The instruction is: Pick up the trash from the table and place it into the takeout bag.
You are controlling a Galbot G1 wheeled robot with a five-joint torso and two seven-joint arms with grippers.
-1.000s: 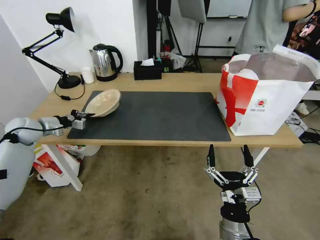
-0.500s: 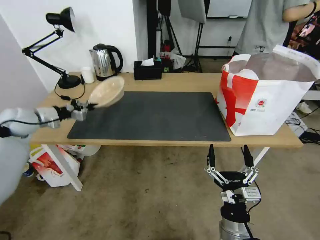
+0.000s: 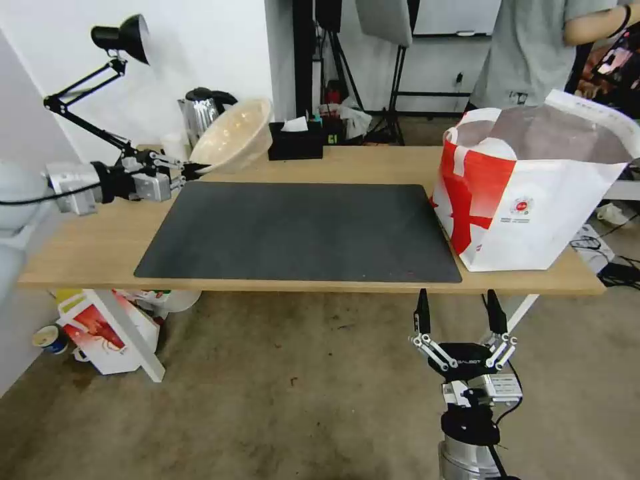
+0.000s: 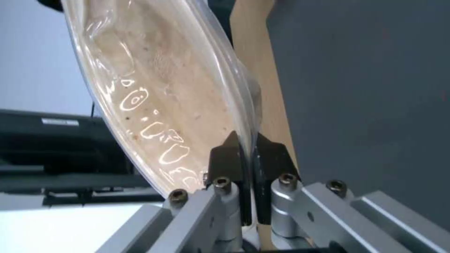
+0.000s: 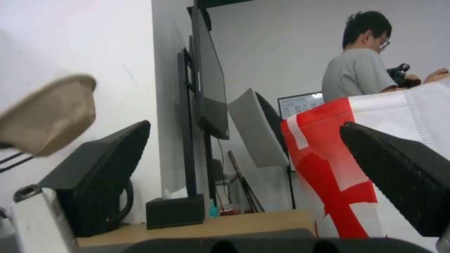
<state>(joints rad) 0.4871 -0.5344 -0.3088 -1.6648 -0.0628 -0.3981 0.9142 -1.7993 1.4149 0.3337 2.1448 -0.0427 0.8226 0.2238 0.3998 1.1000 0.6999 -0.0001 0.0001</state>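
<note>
Fingers (image 4: 225, 158) of the left gripper (image 3: 180, 171) are pinching the rim of the tan bowl (image 3: 233, 135), one pad inside the wall and one outside, clenched tight on that thin edge. The bowl is hanging beyond the fingertips, tilted so its hollow is facing up and toward the robot, clear of the counter (image 3: 333, 163) and above its far left corner. A clear film or glossy lining is covering the inside of the bowl (image 4: 154, 88); it may slip under the pads, so the grip is best kept firm and the travel slow.

The step in hand looks like carrying the bowl across to the takeout bag (image 3: 527, 193), which is standing well apart from the fingers at the right end of the counter with its mouth open and its silver lining showing. To do this well, the arm should be keeping the bowl high enough to pass over the bag's near wall and handles, and letting go only once the bowl is over the opening.

Below the fingers, the dark grey mat (image 3: 300, 230) is lying bare. Behind the bowl a kettle (image 3: 200, 113), a desk lamp (image 3: 100, 80) and a black tissue box (image 3: 295, 139) are standing along the wall. The right gripper (image 3: 458, 312) is waiting with fingers spread, low in front of the counter's near edge.
</note>
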